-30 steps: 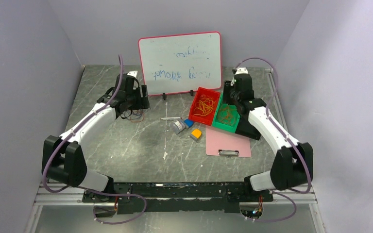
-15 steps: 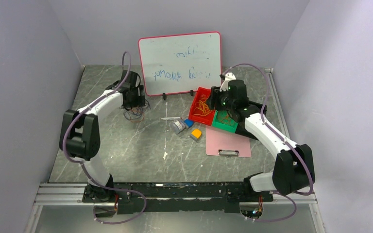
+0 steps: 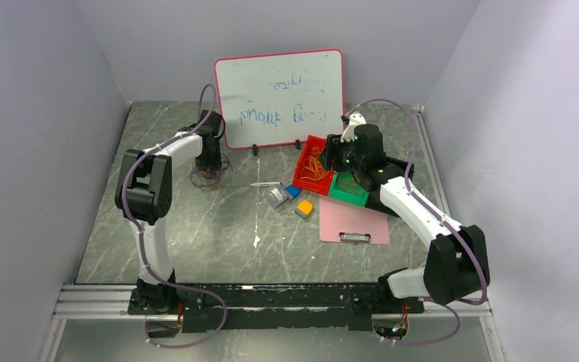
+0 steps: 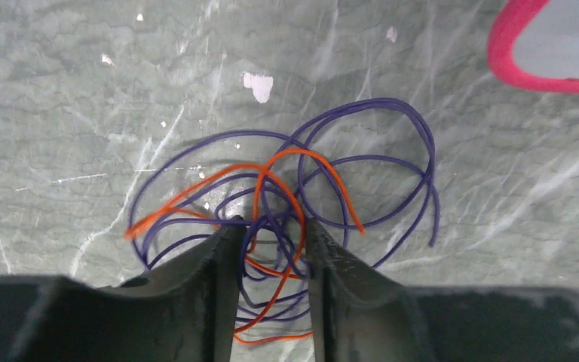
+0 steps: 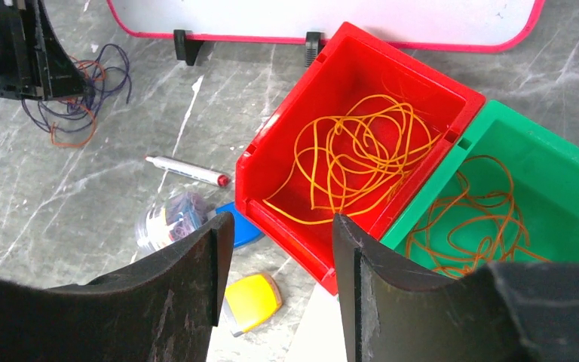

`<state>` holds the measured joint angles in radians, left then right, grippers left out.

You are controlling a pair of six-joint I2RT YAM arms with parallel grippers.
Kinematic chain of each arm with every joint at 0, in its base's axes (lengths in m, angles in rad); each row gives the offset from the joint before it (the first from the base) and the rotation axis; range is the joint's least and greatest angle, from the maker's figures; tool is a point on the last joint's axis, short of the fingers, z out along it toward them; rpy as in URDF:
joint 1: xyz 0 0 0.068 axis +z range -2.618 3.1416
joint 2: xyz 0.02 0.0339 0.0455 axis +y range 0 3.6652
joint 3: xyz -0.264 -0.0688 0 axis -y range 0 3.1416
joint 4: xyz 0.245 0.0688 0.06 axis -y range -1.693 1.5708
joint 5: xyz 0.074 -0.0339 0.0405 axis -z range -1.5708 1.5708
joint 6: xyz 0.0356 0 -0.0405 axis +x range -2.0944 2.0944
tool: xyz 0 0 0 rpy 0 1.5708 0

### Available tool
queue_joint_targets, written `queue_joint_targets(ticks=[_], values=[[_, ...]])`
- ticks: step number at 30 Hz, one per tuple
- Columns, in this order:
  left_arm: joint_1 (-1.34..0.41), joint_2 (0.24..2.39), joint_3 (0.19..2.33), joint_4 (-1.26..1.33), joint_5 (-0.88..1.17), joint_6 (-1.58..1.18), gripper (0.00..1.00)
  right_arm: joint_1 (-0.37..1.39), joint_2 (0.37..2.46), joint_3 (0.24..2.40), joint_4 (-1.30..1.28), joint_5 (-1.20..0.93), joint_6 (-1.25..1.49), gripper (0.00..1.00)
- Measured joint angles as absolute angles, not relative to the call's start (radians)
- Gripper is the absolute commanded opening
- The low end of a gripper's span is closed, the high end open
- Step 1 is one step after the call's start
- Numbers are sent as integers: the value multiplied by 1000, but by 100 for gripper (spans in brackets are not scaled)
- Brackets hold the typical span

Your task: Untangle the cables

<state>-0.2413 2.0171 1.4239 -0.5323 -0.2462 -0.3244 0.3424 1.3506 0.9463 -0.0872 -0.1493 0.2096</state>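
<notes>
Cables [image 4: 286, 219] lie in a loose tangle of dark purple and orange loops on the grey marbled table [image 3: 219, 226]. In the top view this tangle [image 3: 205, 179] sits in the upper left part of the tabletop, just below the lower left corner of the whiteboard [image 3: 279, 96]. In the left wrist view it fills the middle of the frame, with the whiteboard's pink frame cutting into the upper right corner.

The left gripper [image 4: 271, 226] points down into the tangle. Its two fingers stand apart, and several purple and orange strands pass through the gap between them without being pinched.

The right gripper [image 5: 283, 226] hangs over the near corner of the red bin [image 5: 392, 56], at the lower middle of the right wrist view. Its fingers are spread with nothing between them. Thin orange-yellow cable loops [image 5: 354, 162] lie inside the red bin, and darker orange loops [image 5: 475, 219] lie in the green bin [image 5: 565, 162] touching its right side.

Left of the red bin lie a marker [image 5: 185, 170], a small clear jar [image 5: 167, 219], a blue piece [image 5: 241, 226] and a yellow block [image 5: 250, 300]. A pink clipboard [image 3: 354, 222] lies below the bins in the top view.

The whiteboard carries two lines of blue handwriting that appear upside down, and they cannot be read. No brand or label is legible.
</notes>
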Motion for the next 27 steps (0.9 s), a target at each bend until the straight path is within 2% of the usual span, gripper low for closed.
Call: queue_joint_targets(ticks=[4,5,10,17,23,25,27], values=[[-239,2024,1424,-548,-246,-314,8,343,1337,946,-86,-169,234,54],[-238,2022,1423,-548,-244,-309,7,342,1331,946,-82,-176,242,54],[-238,1962,1367,-545,-199,-263,7,343,1307,946,-62,-207,270,55],[-268,1715,1199,-543,-56,-179,9,346,1306,945,-57,-234,270,55],[-407,1544,1075,-546,71,-110,11,355,1328,938,-42,-268,270,55],[-460,1528,1053,-543,110,-101,17,362,1351,938,-35,-278,269,56],[-491,1525,1034,-538,139,-101,29,370,1372,938,-32,-281,267,56]])
